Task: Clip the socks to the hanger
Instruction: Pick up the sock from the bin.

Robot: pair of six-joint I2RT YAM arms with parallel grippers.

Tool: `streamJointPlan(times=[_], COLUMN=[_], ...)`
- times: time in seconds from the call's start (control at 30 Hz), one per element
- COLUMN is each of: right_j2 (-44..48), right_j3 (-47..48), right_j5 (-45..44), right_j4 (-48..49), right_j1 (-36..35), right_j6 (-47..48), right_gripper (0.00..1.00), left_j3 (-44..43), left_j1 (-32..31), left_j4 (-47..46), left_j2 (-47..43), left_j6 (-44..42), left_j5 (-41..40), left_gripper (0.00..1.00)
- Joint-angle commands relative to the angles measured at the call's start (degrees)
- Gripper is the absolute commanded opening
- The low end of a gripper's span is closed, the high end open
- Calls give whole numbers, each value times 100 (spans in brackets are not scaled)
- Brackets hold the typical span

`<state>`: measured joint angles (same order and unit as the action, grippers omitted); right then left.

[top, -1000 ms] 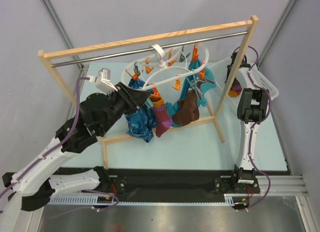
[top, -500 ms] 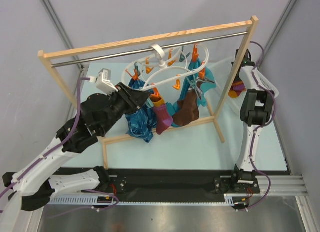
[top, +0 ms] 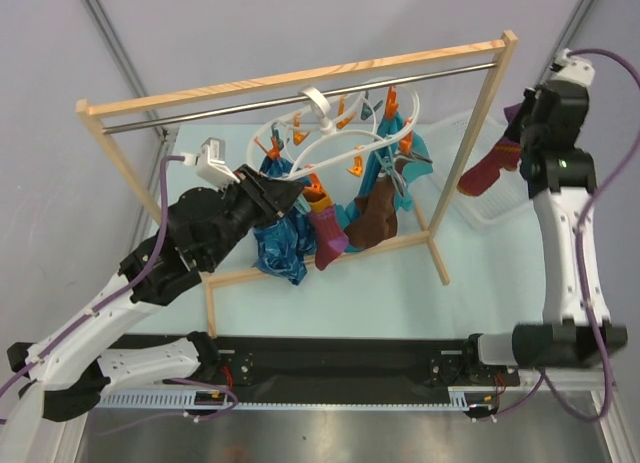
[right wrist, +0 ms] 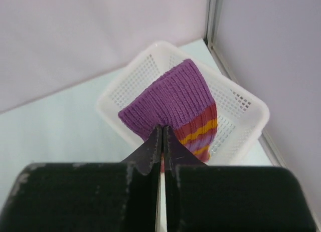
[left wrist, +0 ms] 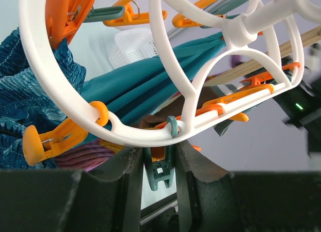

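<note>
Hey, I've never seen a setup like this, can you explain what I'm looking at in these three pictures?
These are two robot arms bolted to a table. One picture looks down from above; the other two come from cameras on each wrist. A wooden rack carries a white hanger with clips; a brown sock, a hanging striped sock and blue cloths dangle from it. The left end effector grips a grey-teal clip. The right end effector holds a purple-cuffed sock above a white basket.

Hanger [left wrist: 131, 134] — glossy plastic; sock [right wrist: 173, 99] — ribbed knit.
</note>
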<state>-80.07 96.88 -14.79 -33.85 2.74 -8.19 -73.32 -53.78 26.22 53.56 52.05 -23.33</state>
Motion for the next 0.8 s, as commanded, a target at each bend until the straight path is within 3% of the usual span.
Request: streamJointPlan(times=[0.0, 0.13, 0.23, 0.5, 0.67, 0.7, 0.77], right_j2=[947, 1950, 2477, 2900, 3348, 3636, 3630], right_j3=[-362, -83, 217, 455, -659, -1567, -1750], right_j5=[-183, -43, 685, 4367, 6624, 7421, 7603], right_j4=[386, 247, -59, -606, 411, 1571, 2105], right_j1=[-89, -160, -195, -239, -871, -1394, -1504], right_j6=[-175, -70, -191, -675, -1483, -2285, -2763], right_gripper=[0, 0, 0, 0, 0, 0, 0], left_j3=[151, 221, 230, 169, 178, 117, 81], left_j1=[-27, -27, -27, -27, -27, -27, -27], left_j4=[182, 138, 120, 173, 129, 147, 147], left_j2=[-21, -56, -48, -74, -91, -74, -74], left_j6=[7, 68, 68, 24, 86, 112, 112], left_j5=[118, 162, 197, 233, 294, 390, 400], left_gripper=[0, 0, 0, 0, 0, 0, 0])
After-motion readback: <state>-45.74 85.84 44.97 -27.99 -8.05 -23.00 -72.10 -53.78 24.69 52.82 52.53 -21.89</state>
